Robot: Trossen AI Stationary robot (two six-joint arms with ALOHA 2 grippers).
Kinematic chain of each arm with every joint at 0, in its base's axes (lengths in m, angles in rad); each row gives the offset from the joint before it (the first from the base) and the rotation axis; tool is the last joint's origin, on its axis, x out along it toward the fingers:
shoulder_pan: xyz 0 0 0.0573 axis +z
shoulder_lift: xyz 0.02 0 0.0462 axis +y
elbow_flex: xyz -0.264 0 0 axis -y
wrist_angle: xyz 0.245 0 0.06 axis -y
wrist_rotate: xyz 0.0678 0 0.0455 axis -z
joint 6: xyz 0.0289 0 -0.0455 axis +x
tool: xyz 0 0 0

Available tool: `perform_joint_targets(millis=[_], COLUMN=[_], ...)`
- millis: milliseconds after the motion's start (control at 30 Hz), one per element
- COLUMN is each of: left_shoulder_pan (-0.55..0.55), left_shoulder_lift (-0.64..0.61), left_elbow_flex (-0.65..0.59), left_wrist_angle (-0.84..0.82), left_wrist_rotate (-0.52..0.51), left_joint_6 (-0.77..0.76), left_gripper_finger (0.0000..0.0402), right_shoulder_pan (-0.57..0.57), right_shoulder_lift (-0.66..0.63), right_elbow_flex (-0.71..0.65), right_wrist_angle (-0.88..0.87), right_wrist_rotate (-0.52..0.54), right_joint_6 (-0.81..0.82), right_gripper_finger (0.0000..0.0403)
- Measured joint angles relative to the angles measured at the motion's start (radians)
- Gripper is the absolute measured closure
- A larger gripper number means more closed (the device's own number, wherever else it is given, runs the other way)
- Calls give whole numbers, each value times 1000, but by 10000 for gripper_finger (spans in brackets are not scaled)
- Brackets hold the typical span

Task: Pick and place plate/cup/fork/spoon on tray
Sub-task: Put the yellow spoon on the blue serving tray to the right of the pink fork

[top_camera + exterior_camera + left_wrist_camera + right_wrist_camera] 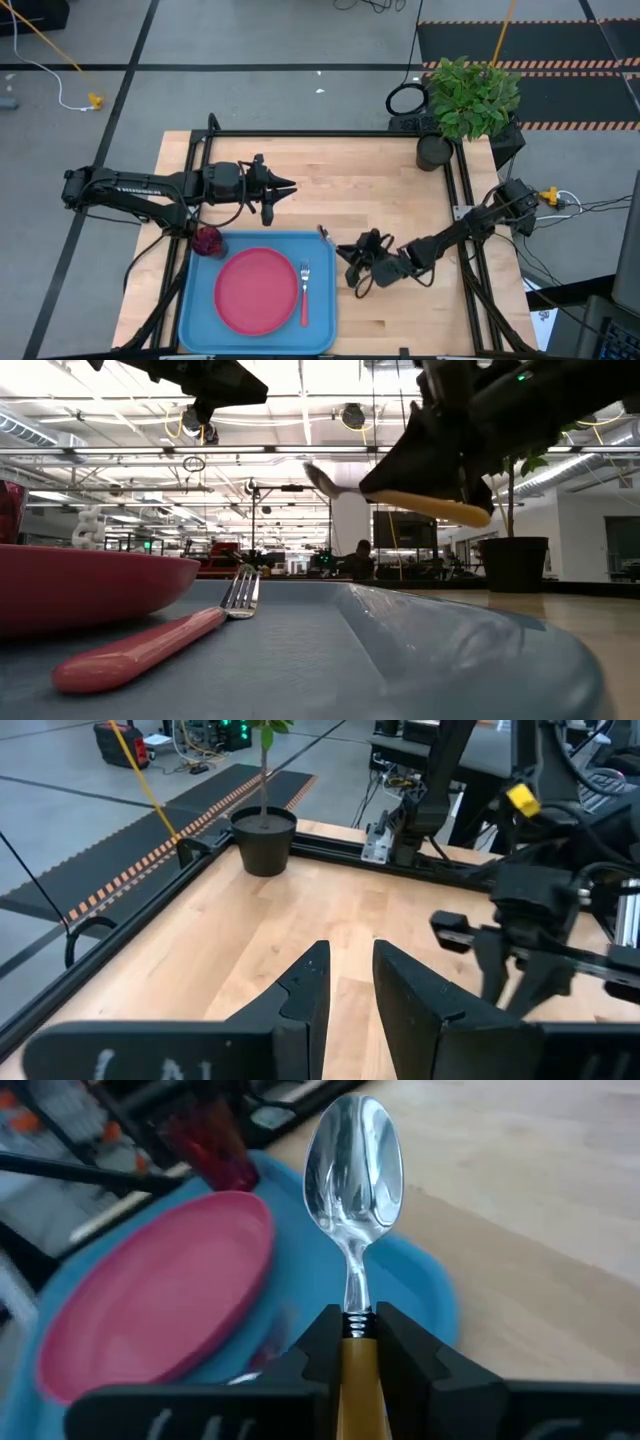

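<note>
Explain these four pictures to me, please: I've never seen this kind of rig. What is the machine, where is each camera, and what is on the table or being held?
Two dark robot arms work at a wooden table. One camera looks straight down, one sits at table-top height, and one rides on each wrist.

On the table lies the tray, light blue. On it sit the plate, the fork beside the plate, and the cup at a corner. A potted plant stands at the table's far corner.

The right gripper is shut on the spoon, holding it by its orange handle in the air, bowl pointing toward the tray. The left gripper holds nothing, its fingers slightly apart above bare wood beyond the tray.
</note>
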Motion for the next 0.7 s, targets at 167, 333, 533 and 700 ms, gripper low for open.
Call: perform_joint_targets(millis=[167, 333, 533, 700], left_shoulder_pan=[-29, -100, -184, -209], left_shoulder_lift=[25, 88, 195, 222], left_elbow_flex=[0, 0, 0, 0], left_wrist_angle=[0, 72, 186, 159], left_wrist_rotate=[0, 0, 0, -2], left_joint_6=[-42, -83, -165, -244], left_gripper_finger=[321, 318, 303, 266], right_shoulder_pan=[68, 98, 102, 102], right_shoulder_lift=[66, 132, 190, 226], right_elbow_flex=[0, 11, 100, 182], right_wrist_angle=[143, 247, 252, 237], right_wrist_rotate=[104, 193, 213, 242], right_joint_6=[-3, -14, -71, -128], right_gripper_finger=[370, 370, 370, 369])
